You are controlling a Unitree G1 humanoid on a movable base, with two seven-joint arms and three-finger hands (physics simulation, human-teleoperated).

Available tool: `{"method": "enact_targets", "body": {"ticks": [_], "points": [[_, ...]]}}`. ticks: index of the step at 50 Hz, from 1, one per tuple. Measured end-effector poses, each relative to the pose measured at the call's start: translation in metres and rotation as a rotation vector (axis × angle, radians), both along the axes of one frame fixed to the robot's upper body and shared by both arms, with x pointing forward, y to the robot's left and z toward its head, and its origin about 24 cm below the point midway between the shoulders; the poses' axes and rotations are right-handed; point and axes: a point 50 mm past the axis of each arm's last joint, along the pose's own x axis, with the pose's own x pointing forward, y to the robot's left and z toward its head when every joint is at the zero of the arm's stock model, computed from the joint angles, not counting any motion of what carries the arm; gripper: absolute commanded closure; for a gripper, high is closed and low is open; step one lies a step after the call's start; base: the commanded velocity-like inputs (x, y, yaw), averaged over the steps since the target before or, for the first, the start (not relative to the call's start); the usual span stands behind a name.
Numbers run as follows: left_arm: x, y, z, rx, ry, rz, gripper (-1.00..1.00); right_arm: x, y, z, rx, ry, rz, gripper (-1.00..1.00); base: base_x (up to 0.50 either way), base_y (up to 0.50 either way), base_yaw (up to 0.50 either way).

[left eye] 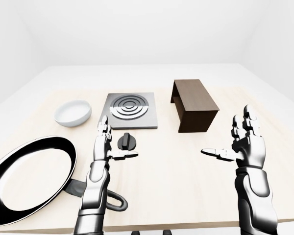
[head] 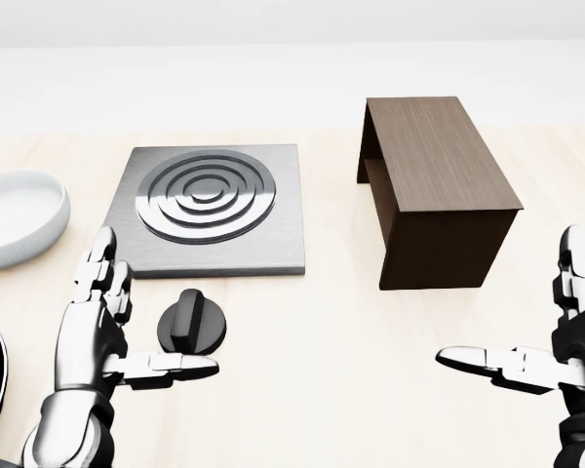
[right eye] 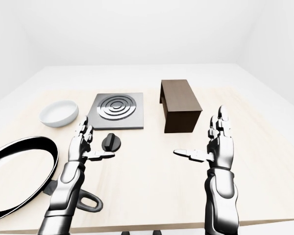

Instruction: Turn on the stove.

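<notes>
Stove (head: 207, 210) is seen upper left in head view; its black knob (head: 191, 328) lies on the table (head: 322, 390) just below it. Left hand (head: 97, 331) is held spread beside the knob, thumb near it. Right hand (head: 565, 341) is spread, holding nothing. No writing is legible anywhere.

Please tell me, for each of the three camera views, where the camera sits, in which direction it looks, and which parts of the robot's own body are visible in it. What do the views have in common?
Head view: on the head, tilted down at the table; shows the stove, knob, left hand and right hand.
Left-eye view: on the head, wider, looking across the table; both forearms, plus the pan and bowl.
Right-eye view: almost identical, scene shifted left.
Shared: stove, knob, brown box, both open hands.
</notes>
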Motion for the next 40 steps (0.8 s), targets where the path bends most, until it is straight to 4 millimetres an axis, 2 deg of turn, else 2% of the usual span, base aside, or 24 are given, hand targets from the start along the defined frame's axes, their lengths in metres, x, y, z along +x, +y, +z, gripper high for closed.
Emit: {"method": "enact_targets", "body": {"ticks": [21, 40], "points": [[0.024, 0.002, -0.008, 0.018, 0.008, 0.015, -1.00, 0.001, 0.001, -0.003, 0.003, 0.012, 0.005, -1.00, 0.00, 0.00, 0.00], [0.025, -0.005, -0.025, 0.029, 0.078, -0.012, -1.00, 0.001, 0.001, -0.002, 0.000, 0.008, 0.006, -1.00, 0.00, 0.00, 0.00]]}}
